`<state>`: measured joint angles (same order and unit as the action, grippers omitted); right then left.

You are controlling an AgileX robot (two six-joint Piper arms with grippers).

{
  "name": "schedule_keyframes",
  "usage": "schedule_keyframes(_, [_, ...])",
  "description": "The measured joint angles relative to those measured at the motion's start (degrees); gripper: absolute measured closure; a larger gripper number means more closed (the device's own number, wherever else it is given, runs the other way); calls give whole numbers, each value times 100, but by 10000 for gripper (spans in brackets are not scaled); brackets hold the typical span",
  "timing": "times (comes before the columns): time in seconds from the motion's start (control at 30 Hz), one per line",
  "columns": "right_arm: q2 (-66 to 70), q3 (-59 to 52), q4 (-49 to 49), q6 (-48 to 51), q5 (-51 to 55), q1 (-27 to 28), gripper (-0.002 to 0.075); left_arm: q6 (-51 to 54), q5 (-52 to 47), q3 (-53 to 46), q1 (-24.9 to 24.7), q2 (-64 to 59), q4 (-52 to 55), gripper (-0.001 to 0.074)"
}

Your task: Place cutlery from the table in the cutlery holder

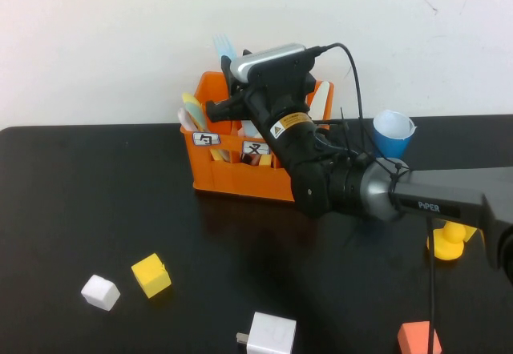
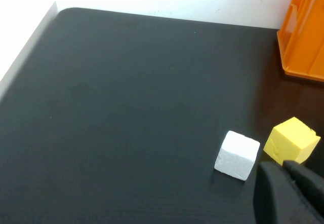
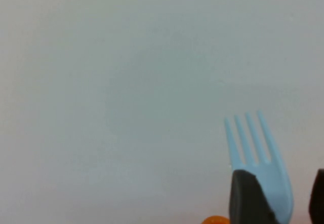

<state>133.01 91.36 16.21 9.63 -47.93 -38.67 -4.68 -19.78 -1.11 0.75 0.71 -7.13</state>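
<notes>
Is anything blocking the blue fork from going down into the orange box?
Nothing visible does. The right gripper is up at the orange box, and the blue fork stands tines-up between its fingers, right above the box. The left gripper hangs far off, near the white and yellow blocks.

A robot-lab test bench: glossy black table (image 1: 96, 202) against bare white wall (image 1: 96, 42), scattered foam blocks (image 1: 151, 275).
</notes>
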Motion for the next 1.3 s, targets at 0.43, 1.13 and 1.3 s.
schedule_keyframes(0.43, [-651,-456,90,-202,-1007,-148,449,0,0,0,0,0,0,738])
schedule_keyframes(1.13, [-1701,96,-258,1318,3496,-221,358,-23,0,0,0,0,0,738])
schedule_keyframes(1.3, [-1413,613,-288,1479,4270,-210,186,-15,0,0,0,0,0,738])
